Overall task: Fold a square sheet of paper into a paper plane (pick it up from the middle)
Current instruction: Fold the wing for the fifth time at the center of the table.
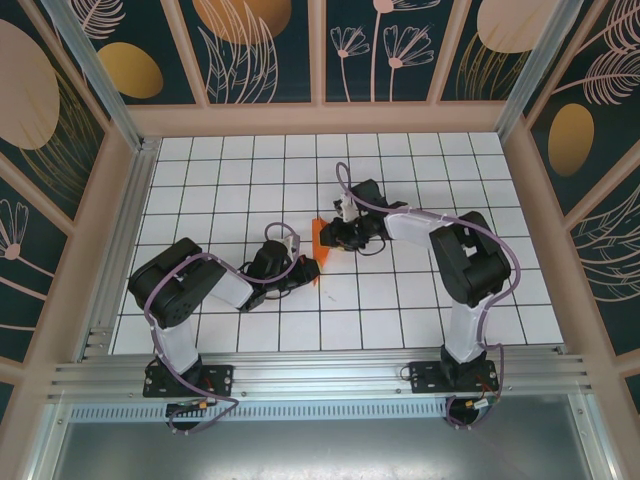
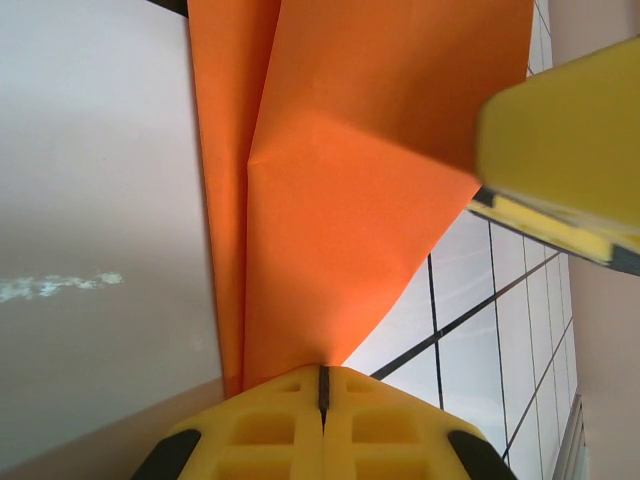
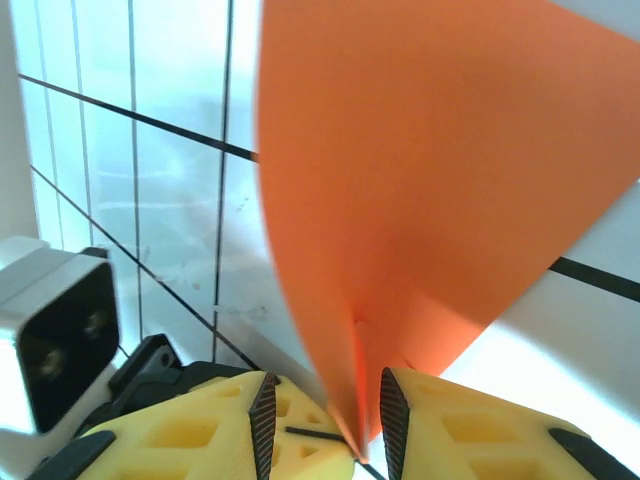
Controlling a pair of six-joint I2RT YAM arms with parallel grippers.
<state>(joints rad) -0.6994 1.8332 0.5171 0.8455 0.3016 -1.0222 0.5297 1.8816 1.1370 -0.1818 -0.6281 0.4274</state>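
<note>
Square sheet of paper [image 1: 317, 237], creased, stood on edge between the arms mid-surface [image 1: 400, 300]. Left gripper [image 2: 322, 375] jaws were pinched shut on its fold; right gripper [image 3: 322, 400] jaws stood parted around it. Advised: firm left pinch, right clearing without dragging the crease

You have bare desk [image 1: 200, 170] on every side to pass over; mid-desk, the folded orange paper [image 1: 318, 236] stands between left arm [image 1: 190, 285] and right arm [image 1: 465, 255], barring direct passage.

No legible text, label, brand, number or sign on any surface in view.
</note>
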